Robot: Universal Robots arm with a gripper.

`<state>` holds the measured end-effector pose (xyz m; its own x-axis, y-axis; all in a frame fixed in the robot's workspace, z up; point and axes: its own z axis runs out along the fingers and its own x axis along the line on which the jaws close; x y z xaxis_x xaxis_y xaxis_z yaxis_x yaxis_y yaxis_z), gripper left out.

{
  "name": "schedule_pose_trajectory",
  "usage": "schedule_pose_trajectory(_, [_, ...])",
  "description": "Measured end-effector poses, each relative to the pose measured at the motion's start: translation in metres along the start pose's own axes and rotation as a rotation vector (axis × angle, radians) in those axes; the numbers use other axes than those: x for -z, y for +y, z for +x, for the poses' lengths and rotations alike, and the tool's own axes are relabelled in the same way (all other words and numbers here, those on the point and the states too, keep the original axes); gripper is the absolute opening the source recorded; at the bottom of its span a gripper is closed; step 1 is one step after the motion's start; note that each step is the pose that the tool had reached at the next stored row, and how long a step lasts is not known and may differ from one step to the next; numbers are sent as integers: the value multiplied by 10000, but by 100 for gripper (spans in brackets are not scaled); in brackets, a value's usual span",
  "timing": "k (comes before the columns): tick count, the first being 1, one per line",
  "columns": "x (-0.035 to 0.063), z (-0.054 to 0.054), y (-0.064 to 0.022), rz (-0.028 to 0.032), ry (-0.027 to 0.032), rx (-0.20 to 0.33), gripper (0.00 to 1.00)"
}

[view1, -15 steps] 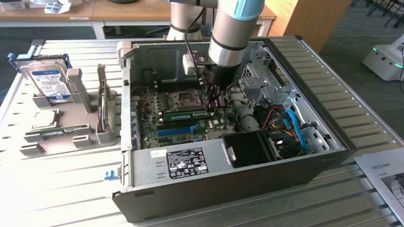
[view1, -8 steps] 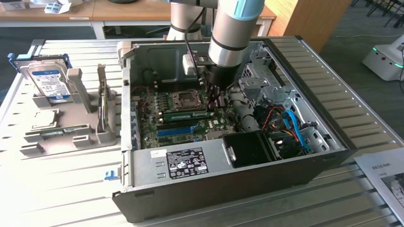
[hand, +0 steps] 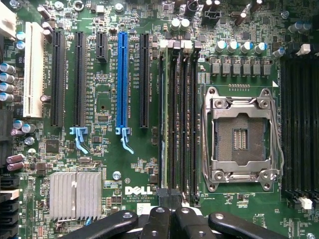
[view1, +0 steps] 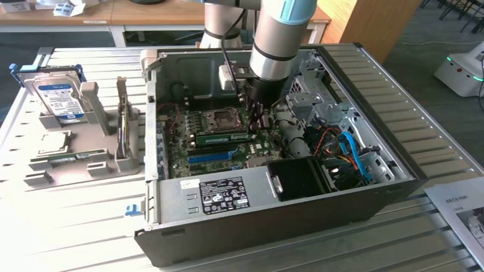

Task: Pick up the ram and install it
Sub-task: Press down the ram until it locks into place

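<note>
Hovering inside the case, the pincer (view1: pixel 255 113) sits directly over the ram (view1: pixel 224 136), seated edge-up along its slot; grip unclear.

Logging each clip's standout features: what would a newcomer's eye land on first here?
The open PC case with the arm's tool reaching down over its motherboard. In the wrist view, the blue slot and the empty CPU socket stand out, with a ram stick standing in the slots between them. At the exterior view's left, a hard drive stands upright in a grey holder.
</note>
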<state>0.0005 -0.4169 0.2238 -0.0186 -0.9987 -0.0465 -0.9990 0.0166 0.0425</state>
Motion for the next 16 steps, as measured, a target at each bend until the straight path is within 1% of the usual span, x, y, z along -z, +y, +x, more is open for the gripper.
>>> schedule_pose_trajectory(2, [18, 1, 1, -2, 10, -1, 10])
schedule_pose_trajectory(16, [167, -6, 7, -3, 10, -1, 10])
